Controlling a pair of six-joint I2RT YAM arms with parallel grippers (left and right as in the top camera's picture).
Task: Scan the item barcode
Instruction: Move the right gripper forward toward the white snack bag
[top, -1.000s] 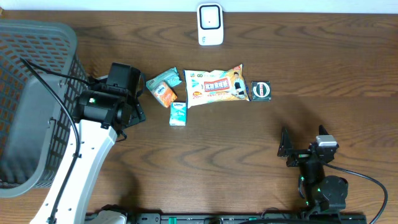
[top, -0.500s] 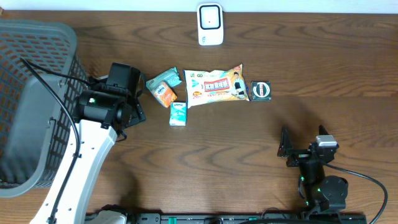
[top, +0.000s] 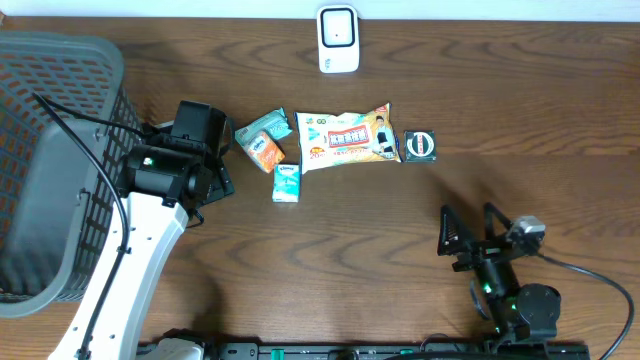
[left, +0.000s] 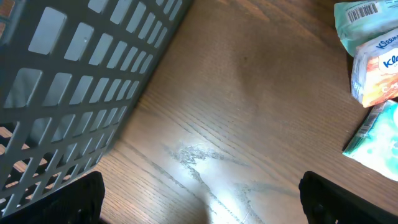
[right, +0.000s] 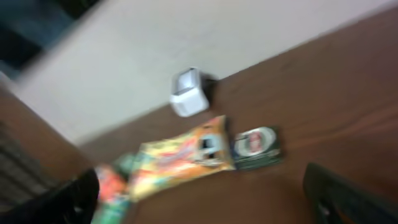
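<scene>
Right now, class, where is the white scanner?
In the overhead view the white scanner stands at the far edge of the table, near the middle, beyond the snack packet.

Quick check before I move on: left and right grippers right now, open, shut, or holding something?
The left gripper is open, jaws wide apart, holding nothing.
The right gripper is open, holding nothing.

You've got a wide lane of bare table (top: 330, 240) running across the middle, wood showing from side to side. Over on the left, the grey basket (top: 60, 150) walls off that edge, just beside the left gripper (left: 199, 210). The row of packets (top: 347, 137) sits between the lane and the white scanner (top: 338, 40); right of the row, open wood again.
</scene>
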